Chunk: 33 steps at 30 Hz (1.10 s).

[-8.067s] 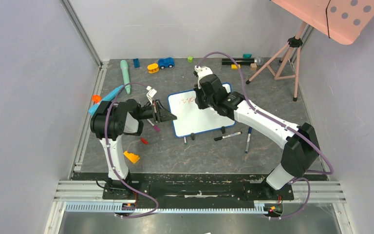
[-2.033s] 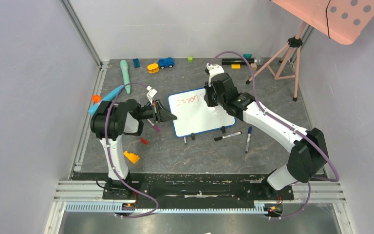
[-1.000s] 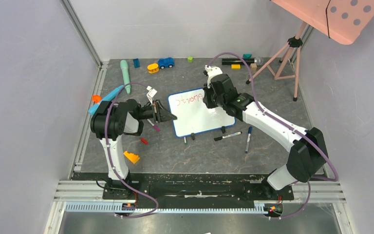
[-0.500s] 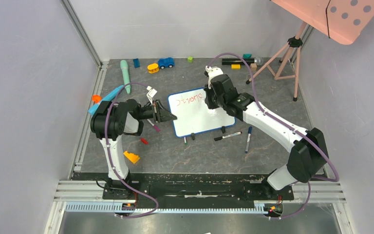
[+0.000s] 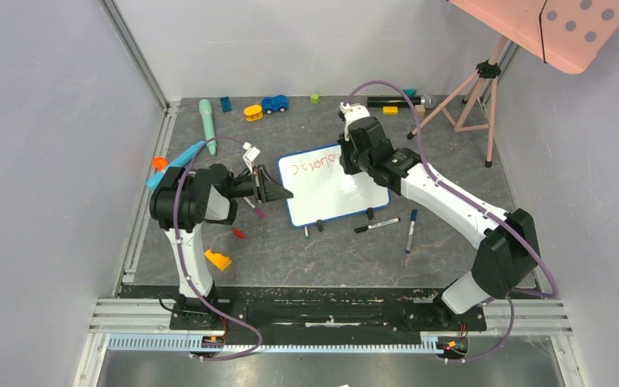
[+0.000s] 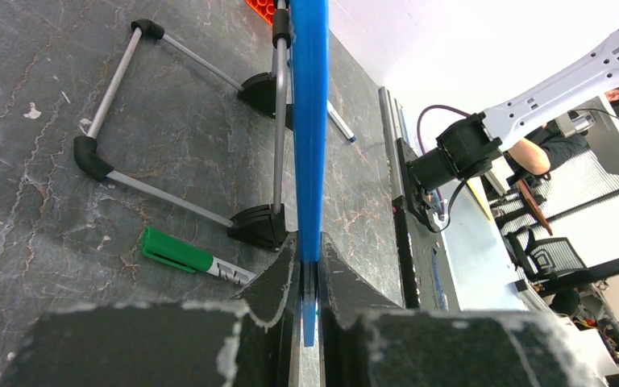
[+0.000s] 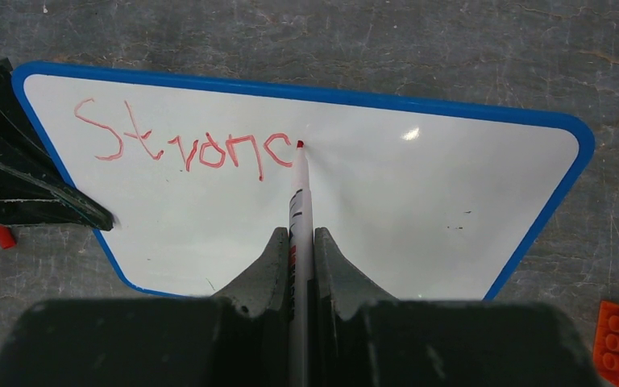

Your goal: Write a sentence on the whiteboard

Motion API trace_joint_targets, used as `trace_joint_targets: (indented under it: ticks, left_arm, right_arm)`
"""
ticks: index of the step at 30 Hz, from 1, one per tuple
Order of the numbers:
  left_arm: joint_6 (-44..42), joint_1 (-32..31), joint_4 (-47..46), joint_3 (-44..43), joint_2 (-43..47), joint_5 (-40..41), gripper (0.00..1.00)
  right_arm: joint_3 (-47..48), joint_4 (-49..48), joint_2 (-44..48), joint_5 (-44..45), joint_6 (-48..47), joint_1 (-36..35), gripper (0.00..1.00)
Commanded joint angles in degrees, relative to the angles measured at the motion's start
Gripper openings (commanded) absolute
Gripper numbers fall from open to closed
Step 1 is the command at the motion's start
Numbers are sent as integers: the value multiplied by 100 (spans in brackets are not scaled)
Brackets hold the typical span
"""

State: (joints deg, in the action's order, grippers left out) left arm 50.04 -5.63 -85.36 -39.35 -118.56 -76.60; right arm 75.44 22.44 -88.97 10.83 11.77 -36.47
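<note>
The whiteboard (image 5: 332, 193) with its blue frame stands tilted on small black feet in the middle of the table. My left gripper (image 5: 279, 192) (image 6: 308, 242) is shut on the whiteboard's blue left edge (image 6: 309, 121). My right gripper (image 5: 353, 164) (image 7: 297, 234) is shut on a red marker (image 7: 299, 189), held above the board's upper part. The marker's tip touches the white surface (image 7: 387, 218) just after the last letter. The sentence (image 7: 185, 147) (image 5: 313, 166) is one slanted line of red letters reading about "Stronc".
A black marker (image 5: 376, 225) and a blue marker (image 5: 411, 230) lie in front of the board, a green marker (image 6: 189, 255) under it. Small toys (image 5: 274, 103) line the back edge. A tripod (image 5: 471, 89) with a pink dotted panel (image 5: 568, 24) stands at the back right. An orange wedge (image 5: 218, 260) lies near the left arm's base.
The right gripper has carried the marker to the right along the top line, and the red writing has grown by several letters. The left arm has not moved.
</note>
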Motion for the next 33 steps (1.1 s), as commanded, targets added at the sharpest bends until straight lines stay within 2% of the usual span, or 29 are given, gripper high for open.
trace_joint_targets:
  ticks: [1, 22, 33]
  left_arm:
    - [-126, -11, -385, 20, -78, -205, 2]
    - [-126, -8, -385, 26, -65, -211, 2]
    - [-126, -7, -385, 28, -69, -202, 2]
  right_arm:
    - [133, -71, -43, 112, -69, 51, 0]
    - [-989, -396, 404, -293, 253, 54, 0]
    - [-763, -705, 366, -677, 309, 43, 0]
